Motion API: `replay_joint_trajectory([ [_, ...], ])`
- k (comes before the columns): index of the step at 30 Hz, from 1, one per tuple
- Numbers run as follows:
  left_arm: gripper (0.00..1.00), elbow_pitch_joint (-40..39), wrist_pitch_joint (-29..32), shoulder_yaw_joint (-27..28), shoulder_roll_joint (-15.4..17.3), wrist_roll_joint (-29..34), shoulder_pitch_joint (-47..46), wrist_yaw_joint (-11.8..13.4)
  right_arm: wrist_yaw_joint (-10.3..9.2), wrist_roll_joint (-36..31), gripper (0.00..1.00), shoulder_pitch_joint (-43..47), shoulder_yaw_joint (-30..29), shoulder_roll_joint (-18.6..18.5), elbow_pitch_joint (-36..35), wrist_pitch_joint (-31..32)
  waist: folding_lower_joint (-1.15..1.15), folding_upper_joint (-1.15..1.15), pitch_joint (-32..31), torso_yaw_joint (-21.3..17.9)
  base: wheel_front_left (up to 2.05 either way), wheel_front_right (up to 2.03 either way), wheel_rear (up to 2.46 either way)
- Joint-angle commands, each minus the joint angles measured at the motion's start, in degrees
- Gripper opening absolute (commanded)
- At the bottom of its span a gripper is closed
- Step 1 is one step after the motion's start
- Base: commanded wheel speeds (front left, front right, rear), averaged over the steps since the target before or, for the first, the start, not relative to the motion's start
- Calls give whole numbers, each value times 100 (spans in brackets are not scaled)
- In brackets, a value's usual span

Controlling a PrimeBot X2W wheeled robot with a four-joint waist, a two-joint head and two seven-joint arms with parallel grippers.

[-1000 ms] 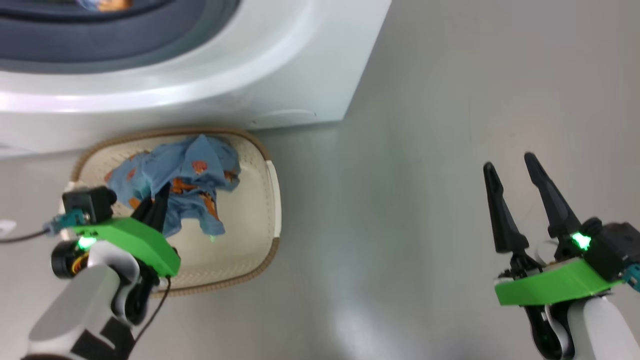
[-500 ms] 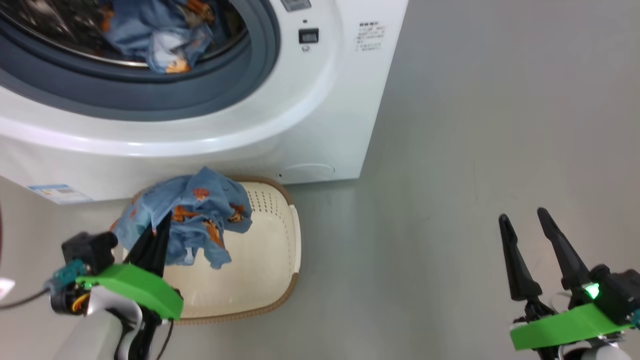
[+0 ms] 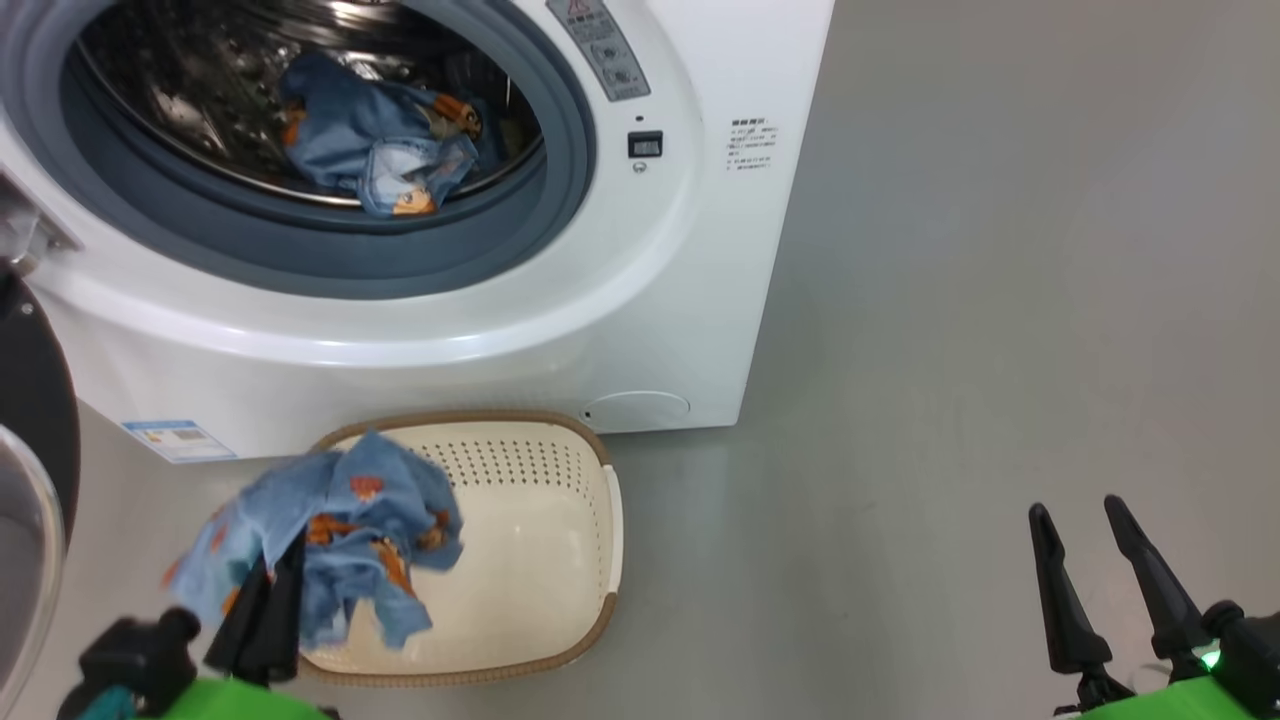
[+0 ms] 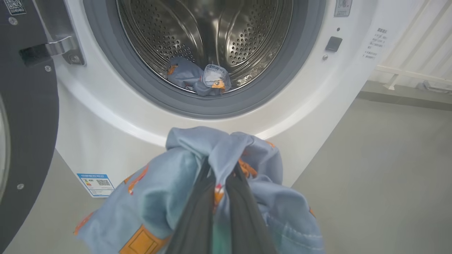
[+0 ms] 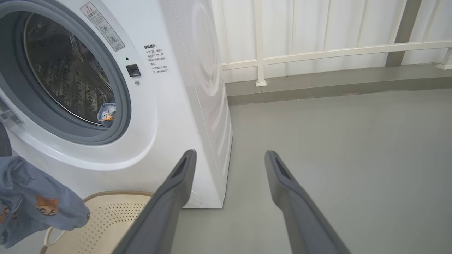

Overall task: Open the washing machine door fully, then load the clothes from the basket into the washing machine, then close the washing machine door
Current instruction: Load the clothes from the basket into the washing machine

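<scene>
The white washing machine (image 3: 640,300) stands with its black-rimmed door (image 3: 35,400) swung out at the left, seen again in the left wrist view (image 4: 28,123). One blue printed garment (image 3: 380,150) lies in the steel drum (image 4: 212,31). My left gripper (image 3: 280,560) is shut on another bundle of the clothes (image 4: 169,183), which hangs above the left side of the cream basket (image 3: 540,560), below the drum opening. That bundle drapes over the left fingers (image 4: 243,211). My right gripper (image 3: 1075,510) is open and empty over bare floor, right of the machine.
The basket (image 5: 116,215) sits on the grey floor against the machine's front. Grey floor (image 3: 1000,300) stretches to the right. A white railing (image 5: 317,53) and a low kerb run behind the machine. A blue label (image 3: 175,438) is stuck low on the machine's front.
The head camera has tilted up, bringing the drum into view. My left gripper has lifted the blue garment out of the basket's middle, up and to the left. The right gripper stays open.
</scene>
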Motion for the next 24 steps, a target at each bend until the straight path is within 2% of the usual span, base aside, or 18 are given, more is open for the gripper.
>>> replay_joint_trajectory([
  [1,0,-306,-61,333,39,110,87,-14,16,32,100,66,85,-83,-147,-27,0,0,-77,4,0,0,0],
  [7,0,-830,-61,624,-210,395,585,-14,16,48,100,162,46,-95,-163,-27,0,0,-143,7,0,0,0],
  [13,0,-1095,-61,664,-326,397,754,-14,16,53,100,194,50,-94,-167,-27,0,0,-162,19,0,0,0],
  [24,0,-1110,-61,581,-259,97,9,-14,16,31,100,-18,136,-75,-205,-27,0,0,207,-7,0,0,0],
])
